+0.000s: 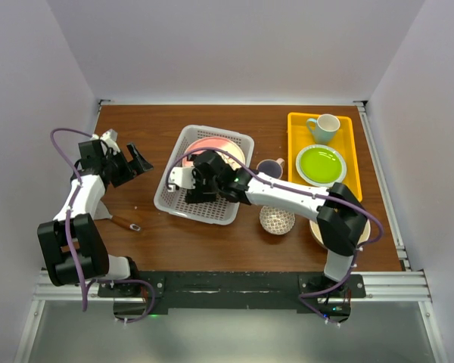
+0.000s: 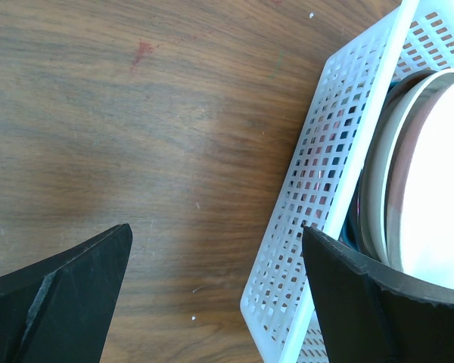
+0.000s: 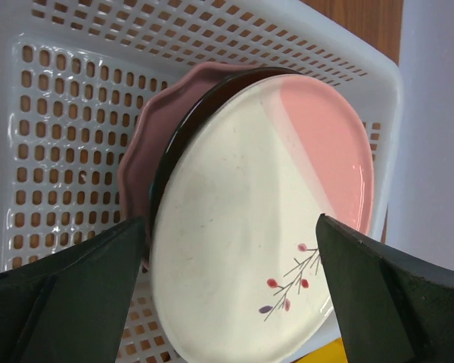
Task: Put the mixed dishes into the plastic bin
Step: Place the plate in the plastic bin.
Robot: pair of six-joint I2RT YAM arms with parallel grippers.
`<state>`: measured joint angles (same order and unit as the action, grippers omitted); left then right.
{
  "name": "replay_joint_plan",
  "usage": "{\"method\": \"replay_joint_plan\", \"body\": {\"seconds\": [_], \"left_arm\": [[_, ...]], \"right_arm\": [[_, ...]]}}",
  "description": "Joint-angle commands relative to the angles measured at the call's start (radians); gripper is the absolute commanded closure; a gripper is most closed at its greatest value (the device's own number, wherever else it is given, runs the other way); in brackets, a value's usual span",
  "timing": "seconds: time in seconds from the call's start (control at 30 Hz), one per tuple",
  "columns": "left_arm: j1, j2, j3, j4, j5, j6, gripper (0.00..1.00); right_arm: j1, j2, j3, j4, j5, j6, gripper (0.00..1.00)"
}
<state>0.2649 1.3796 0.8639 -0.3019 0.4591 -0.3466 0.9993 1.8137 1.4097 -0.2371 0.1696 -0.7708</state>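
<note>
Right arm (image 1: pixel 287 195) stretches over the plastic bin (image 1: pixel 174 200), jaws open above stacked plates (image 3: pixel 265 227); left arm (image 1: pixel 87 198) bends beside it, jaws open; two mugs (image 1: pixel 271 167) right of it.

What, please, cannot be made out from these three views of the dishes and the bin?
- Top view: the right arm covers most of the plate stack in the plastic bin.
- Right wrist view: the pink-and-cream plate hides all but the rims of the plates beneath.
- Top view: the cream plate lies mostly under the right arm's elbow.
- Top view: the brown-handled item is too small to identify.
</note>
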Motion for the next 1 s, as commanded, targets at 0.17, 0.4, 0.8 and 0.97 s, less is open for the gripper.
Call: {"method": "replay_joint_plan", "body": {"seconds": [0.17,0.4,0.8,0.97], "left_arm": [[-0.004,-0.042,0.003,0.024,0.001,0.034,0.0],[-0.004,-0.047,0.001,0.026,0.001,0.034,0.0],[-0.004,-0.057,-0.002,0.026,0.001,0.035,0.0],[-0.004,-0.062,-0.005,0.027,0.0,0.035,0.0]], "right_arm": [[-0.03,-0.116,0.074,-0.177,-0.22,0.03,0.02],[-0.057,-0.203,0.066,-0.237,-0.326,0.076,0.02],[-0.139,-0.343,0.072,-0.34,-0.519,0.146,0.02],[-0.198,-0.404,0.071,-0.363,-0.588,0.176,0.02]]}}
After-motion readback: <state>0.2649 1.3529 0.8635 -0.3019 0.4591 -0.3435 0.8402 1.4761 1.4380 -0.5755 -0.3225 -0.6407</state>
